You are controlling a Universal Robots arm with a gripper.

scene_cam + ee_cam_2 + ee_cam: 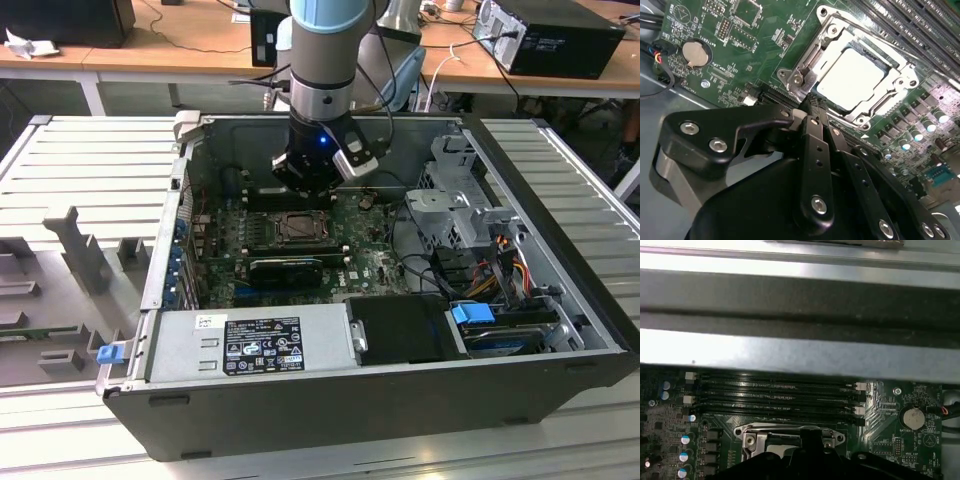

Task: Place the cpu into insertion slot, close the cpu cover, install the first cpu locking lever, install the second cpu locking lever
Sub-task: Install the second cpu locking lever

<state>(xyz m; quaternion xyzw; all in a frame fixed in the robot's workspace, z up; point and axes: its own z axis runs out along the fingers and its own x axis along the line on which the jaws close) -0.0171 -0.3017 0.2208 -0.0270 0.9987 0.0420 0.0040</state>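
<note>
In the second wrist view the cpu (852, 75) lies flat in the insertion slot (796, 79), its pale face showing through the cut-out of the silver cpu cover (840, 36), which lies down over it. My gripper (812, 107) is shut with nothing between its black fingers, and its tip sits at the socket's near edge. In the exterior view the gripper (312, 178) hangs inside the open computer case, just behind the socket (300, 228). The first wrist view shows the socket's silver rim (747, 432) partly hidden by the black gripper (810, 452). I cannot tell how the locking levers stand.
Long black memory slots (775, 395) run beside the socket, under the case's metal wall (790, 355). A coin battery (694, 54) sits on the green board. The power supply (260, 345) and drive cage (460, 200) crowd the case's front and the exterior view's right.
</note>
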